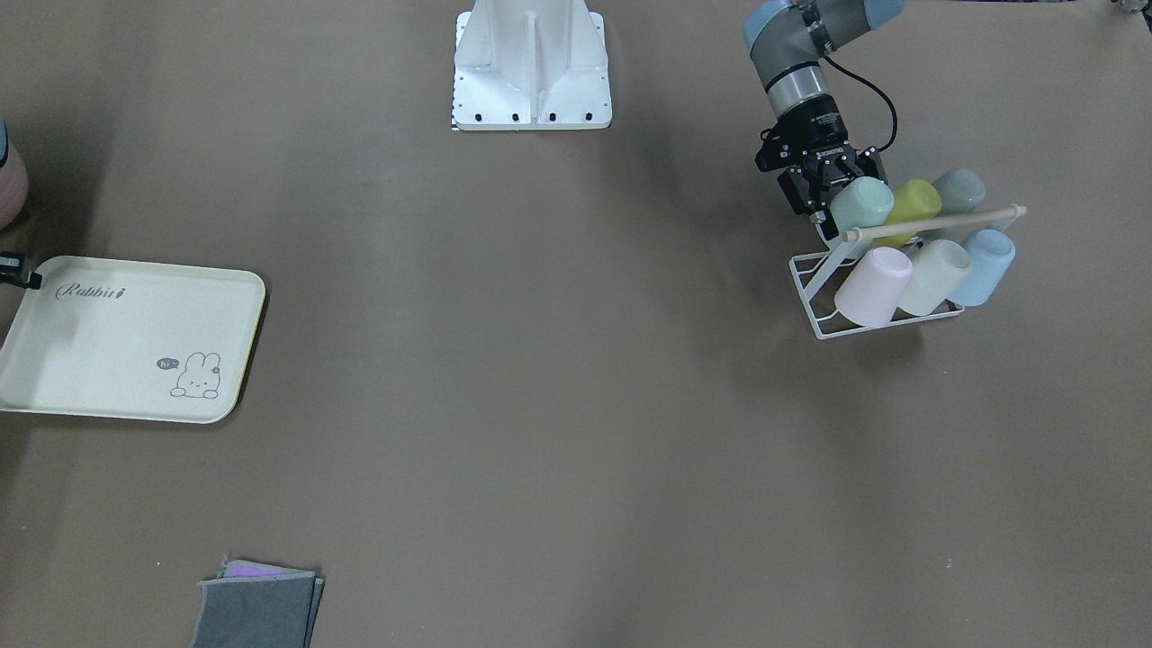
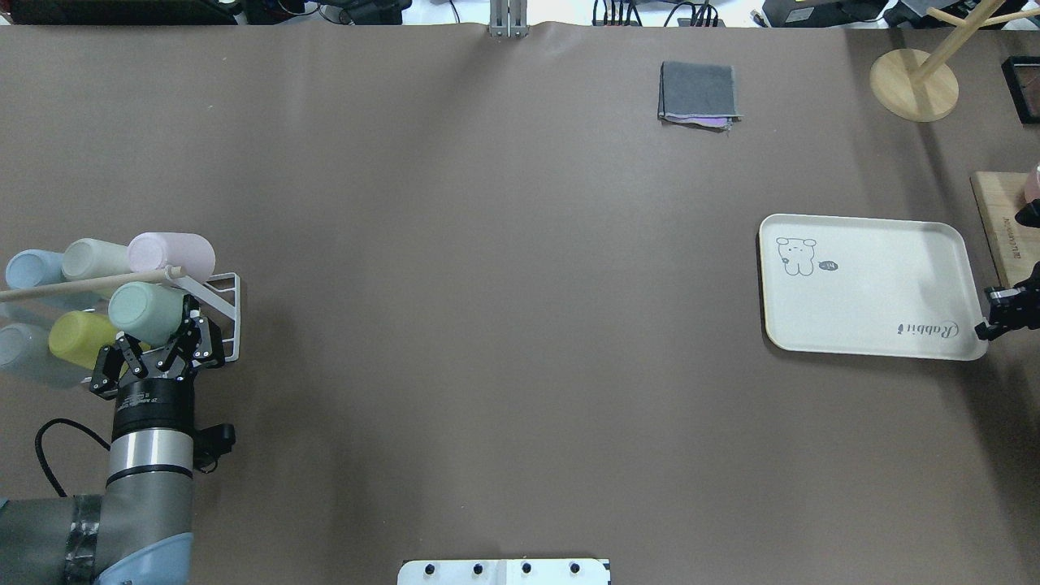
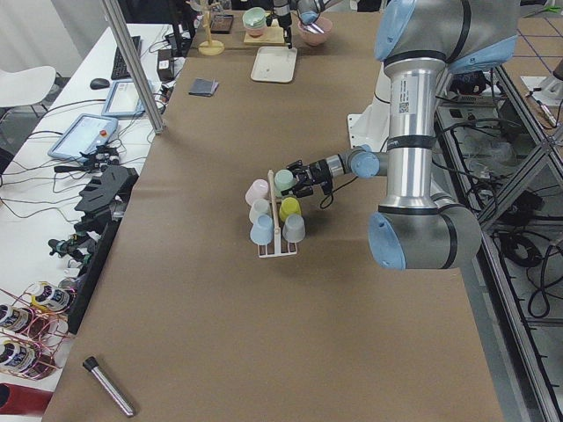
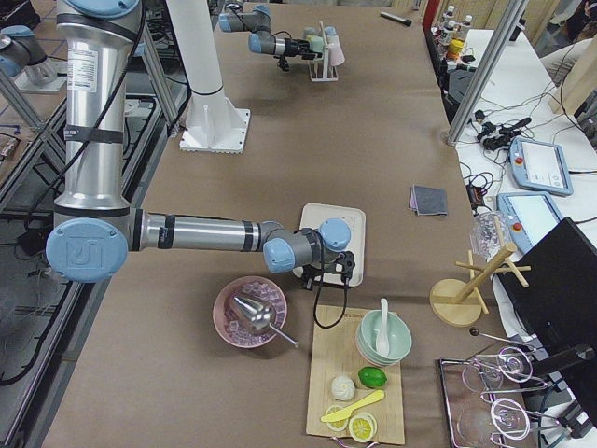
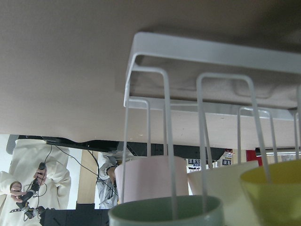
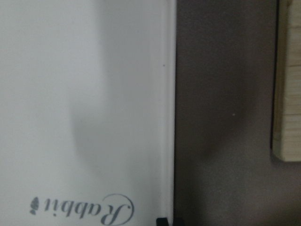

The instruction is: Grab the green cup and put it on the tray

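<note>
The green cup (image 2: 146, 313) lies tilted on a prong of a white wire rack (image 2: 231, 317) at the table's left, nearest the rack's end. It also shows in the front view (image 1: 861, 205) and as a rim at the bottom of the left wrist view (image 5: 164, 209). My left gripper (image 2: 158, 337) is closed on the cup's mouth end. The cream tray (image 2: 877, 292) with "Rabbit" lettering lies flat at the far right and holds nothing. My right gripper (image 2: 995, 321) is shut, low at the tray's lettered corner rim (image 6: 168, 117).
The rack also holds yellow-green (image 2: 77, 337), pink (image 2: 175, 252), cream (image 2: 93, 256), blue (image 2: 32, 268) and grey-blue (image 2: 20, 345) cups under a wooden bar (image 2: 81, 284). A folded grey cloth (image 2: 699, 91), a wooden stand (image 2: 914, 85) and a cutting board (image 2: 1003, 223) lie around the tray.
</note>
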Robot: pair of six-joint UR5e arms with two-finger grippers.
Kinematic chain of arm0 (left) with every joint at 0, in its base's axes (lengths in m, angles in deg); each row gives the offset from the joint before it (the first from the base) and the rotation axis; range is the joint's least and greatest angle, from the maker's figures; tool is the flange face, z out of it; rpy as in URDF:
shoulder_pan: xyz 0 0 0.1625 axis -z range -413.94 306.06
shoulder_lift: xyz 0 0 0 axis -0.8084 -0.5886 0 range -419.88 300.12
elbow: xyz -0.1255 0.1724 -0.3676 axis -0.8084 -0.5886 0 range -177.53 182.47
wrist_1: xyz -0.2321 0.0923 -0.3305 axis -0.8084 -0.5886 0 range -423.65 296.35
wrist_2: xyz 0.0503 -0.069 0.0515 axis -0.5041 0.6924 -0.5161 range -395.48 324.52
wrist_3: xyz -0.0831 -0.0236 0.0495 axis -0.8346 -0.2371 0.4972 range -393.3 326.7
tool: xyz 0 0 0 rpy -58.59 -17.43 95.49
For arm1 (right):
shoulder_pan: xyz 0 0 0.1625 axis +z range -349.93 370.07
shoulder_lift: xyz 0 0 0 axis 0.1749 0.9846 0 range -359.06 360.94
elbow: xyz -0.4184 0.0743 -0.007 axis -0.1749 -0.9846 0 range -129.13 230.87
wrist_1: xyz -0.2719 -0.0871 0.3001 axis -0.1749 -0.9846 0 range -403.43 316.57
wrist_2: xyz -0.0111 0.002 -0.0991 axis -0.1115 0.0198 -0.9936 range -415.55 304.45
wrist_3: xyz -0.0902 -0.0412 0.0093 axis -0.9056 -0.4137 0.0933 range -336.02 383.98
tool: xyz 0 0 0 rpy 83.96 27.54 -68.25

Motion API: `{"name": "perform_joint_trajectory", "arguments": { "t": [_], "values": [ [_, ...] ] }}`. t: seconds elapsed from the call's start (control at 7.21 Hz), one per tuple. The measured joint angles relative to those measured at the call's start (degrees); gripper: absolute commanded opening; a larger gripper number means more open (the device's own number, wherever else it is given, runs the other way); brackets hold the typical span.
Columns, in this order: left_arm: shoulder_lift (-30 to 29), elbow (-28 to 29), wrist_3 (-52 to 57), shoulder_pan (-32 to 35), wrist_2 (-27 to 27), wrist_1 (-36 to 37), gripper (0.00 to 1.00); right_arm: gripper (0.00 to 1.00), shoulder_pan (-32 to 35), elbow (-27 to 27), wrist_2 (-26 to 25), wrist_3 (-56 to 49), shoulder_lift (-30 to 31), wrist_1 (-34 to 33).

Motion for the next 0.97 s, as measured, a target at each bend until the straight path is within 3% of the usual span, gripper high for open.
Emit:
{"name": "perform_joint_trajectory", "arguments": {
  "t": [0.28,0.97],
  "values": [
    [2.3,-2.1,0.5,0.3,-0.2,0.0,0.34,0.0,2.7,1.3,2.6,-0.2,0.2,0.1],
    [6.3,-10.3,3.0,0.8,-0.9,-0.1,0.29,0.0,6.0,7.1,3.4,-0.1,0.2,0.0]
  ]
}}
